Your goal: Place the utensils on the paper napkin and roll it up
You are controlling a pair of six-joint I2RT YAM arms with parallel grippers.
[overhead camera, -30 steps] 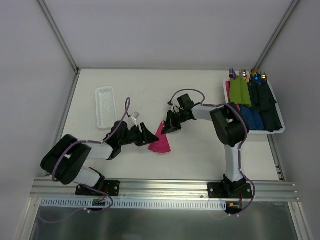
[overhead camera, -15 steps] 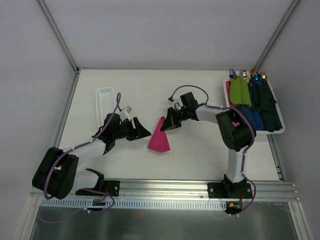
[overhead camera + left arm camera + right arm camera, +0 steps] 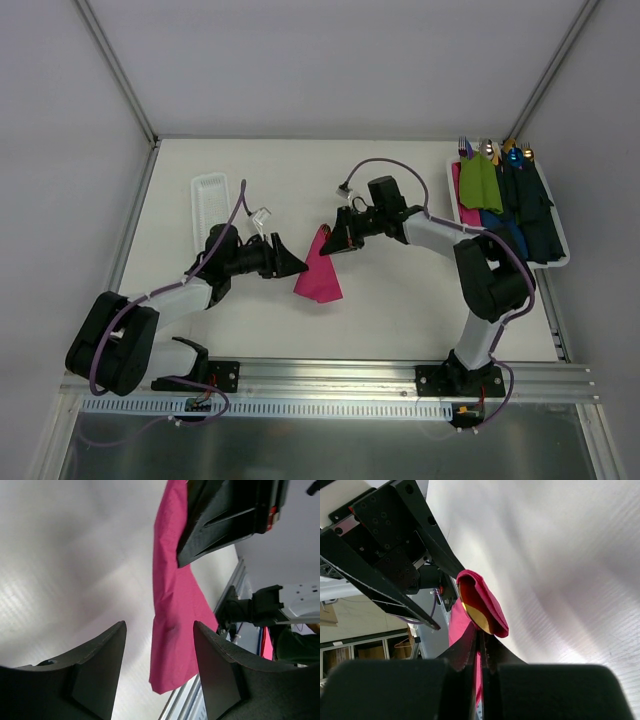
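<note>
Presently, paper napkin: folded into a narrow magenta wedge, hanging above the middle of the surface.
Right pincer: clenched on the napkin's upper end.
Gold utensil: wrapped in the fold, only a shiny gold tip showing beside the right fingers.
Left pincer: released, jaws apart, just left of the napkin, not touching.
Tray: at the right edge, holding green napkin rolls.

A clear tray lies left; napkin rolls fill a white tray.
</note>
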